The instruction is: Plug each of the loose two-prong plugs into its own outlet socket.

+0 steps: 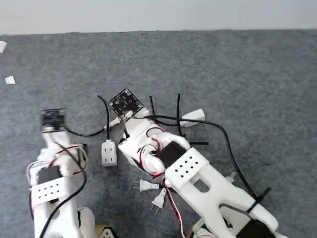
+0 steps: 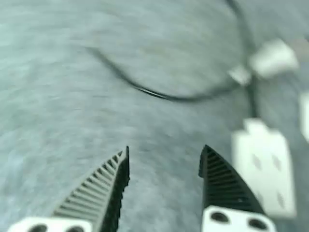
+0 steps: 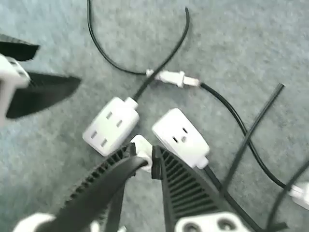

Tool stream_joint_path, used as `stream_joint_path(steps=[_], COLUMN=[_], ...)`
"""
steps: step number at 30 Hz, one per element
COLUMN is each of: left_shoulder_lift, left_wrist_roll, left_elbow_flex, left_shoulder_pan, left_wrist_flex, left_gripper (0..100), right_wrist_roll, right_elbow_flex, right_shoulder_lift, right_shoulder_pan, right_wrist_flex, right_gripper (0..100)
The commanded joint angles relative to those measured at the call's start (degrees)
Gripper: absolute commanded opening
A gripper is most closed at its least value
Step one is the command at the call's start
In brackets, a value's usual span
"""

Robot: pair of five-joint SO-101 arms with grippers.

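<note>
Grey carpet — plug within right pincer

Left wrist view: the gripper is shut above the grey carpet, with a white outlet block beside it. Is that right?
No. The left wrist view shows the gripper open, not shut, above the grey carpet, with a white outlet block beside it.

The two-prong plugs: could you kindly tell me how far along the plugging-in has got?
Done: nothing yet; the multi-slot outlet and the single socket both show empty slots. In hand: the right gripper is shut on what looks like a white plug beside the single socket; the left gripper is open above the carpet. Left: a loose plug and a second plug lie unplugged.
</note>
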Motion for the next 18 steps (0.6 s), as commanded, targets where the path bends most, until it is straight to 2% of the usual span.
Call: stream_joint_path(steps=[1,8,11,18], left_shoulder_lift=[-1.05,-1.05,-0.79,-0.62], left_wrist_roll=[2.29,2.46,3.52,5.27], left_elbow_flex=[-2.95,-5.23,-6.29,-6.9], left_shoulder_pan=[-3.78,-4.31,-6.68,-8.53], left_wrist_flex=[-1.85,1.14,1.05,-0.09], left_gripper=[22,22,22,22], right_wrist_roll=[-1.05,-0.88,-0.88,-0.88], right_elbow_flex=[-0.44,-5.36,-8.18,-12.31], right_shoulder_lift=[-0.22,10.51,13.85,16.13], right_shoulder_pan=[0.31,0.04,-0.22,-3.91], right_wrist_flex=[-4.88,-7.43,-7.43,-7.78], right_gripper=[0.9,0.9,0.9,0.9])
